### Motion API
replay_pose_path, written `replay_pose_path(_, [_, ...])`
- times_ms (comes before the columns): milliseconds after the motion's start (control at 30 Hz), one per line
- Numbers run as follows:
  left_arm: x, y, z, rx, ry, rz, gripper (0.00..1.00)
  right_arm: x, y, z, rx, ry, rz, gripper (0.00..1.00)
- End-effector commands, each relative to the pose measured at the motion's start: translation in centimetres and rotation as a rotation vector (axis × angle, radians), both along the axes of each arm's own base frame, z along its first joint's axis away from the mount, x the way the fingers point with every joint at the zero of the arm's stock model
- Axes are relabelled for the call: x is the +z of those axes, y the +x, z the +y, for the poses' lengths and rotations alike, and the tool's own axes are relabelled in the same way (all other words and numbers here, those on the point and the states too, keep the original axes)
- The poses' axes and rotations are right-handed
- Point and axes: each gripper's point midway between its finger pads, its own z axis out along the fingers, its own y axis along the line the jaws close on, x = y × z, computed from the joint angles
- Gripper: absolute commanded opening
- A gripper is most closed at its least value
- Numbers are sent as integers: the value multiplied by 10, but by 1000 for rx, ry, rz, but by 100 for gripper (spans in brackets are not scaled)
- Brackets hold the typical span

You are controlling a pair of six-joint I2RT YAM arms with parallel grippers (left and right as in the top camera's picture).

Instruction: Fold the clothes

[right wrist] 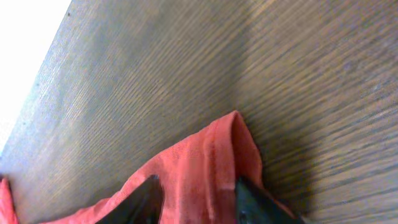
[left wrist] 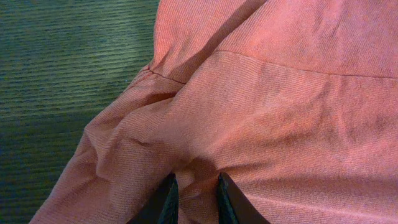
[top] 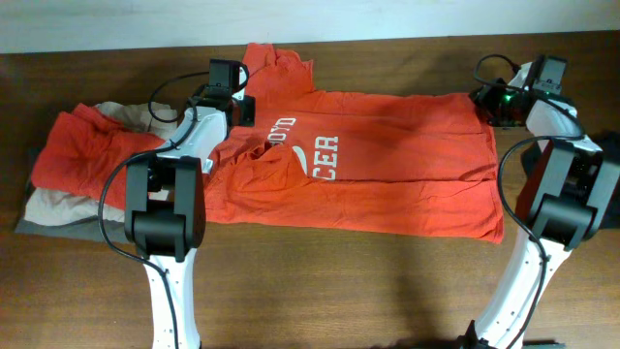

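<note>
Overhead: left gripper pinching shirt shoulder, right gripper closing on its hem corner; best lifting both together, keeping it taut.

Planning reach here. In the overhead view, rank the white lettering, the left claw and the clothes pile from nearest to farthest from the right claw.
From the right claw:
1. white lettering, mid-chest on the T-shirt
2. left claw, at the shirt's collar end
3. clothes pile, at the far left
</note>
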Motion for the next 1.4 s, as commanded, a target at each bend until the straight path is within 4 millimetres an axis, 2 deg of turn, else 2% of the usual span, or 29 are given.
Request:
replay_pose_path(0, [-79, -48, -5, -39, 10, 218, 22, -23, -2, 6, -5, 31, 44, 34])
replay_pose_path(67, [-79, -48, -5, -39, 10, 219, 22, -21, -1, 8, 3, 40, 33, 32])
replay_pose_path(167, [-79, -48, -5, -39, 10, 219, 22, -16, 2, 11, 25, 69, 3, 23])
replay_pose_path(333, [-80, -50, -4, -39, 12, 227, 22, -4, 3, 3, 22, 85, -25, 17])
replay_pose_path(533, [-80, -50, -4, -39, 12, 227, 22, 41, 14, -16, 31, 105, -133, 16])
replay_pose_path(600, [-80, -51, -4, -39, 13, 229, 22, 60, 19, -31, 19, 100, -177, 16])
replay_pose_path(667, [-80, -51, -4, -39, 13, 231, 22, 67, 20, -41, 6, 89, -192, 16])
replay_pose_path(767, [-80, -51, -4, -39, 13, 233, 22, 68, 19, -57, -30, 61, -193, 16])
replay_pose_path(933, [-80, -52, -4, -39, 13, 234, 22, 66, 18, -69, -59, 22, -186, 17])
replay_pose_path(1067, [-80, -51, -4, -39, 13, 230, 22, 58, 5, -56, 10, 54, -144, 16])
replay_pose_path(1100, [-80, -50, -4, -39, 13, 229, 22, 56, 1, -51, 37, 67, -130, 20])
replay_pose_path(1133, [-79, -49, -4, -39, 12, 225, 25, 54, -4, -45, 67, 82, -118, 29])
replay_pose_path(1200, [-70, -44, -5, -39, 10, 214, 38, 51, -17, -32, 131, 109, -88, 41])
replay_pose_path(1233, [-63, -40, -6, -39, 8, 207, 41, 51, -22, -31, 140, 111, -70, 43])
replay_pose_path(1267, [-44, -33, -10, -48, -9, 191, 48, 53, -30, -27, 172, 103, -51, 43])
replay_pose_path(1367, [4, -20, -20, -69, -51, 148, 52, 71, -43, -22, 216, 78, -45, 44])
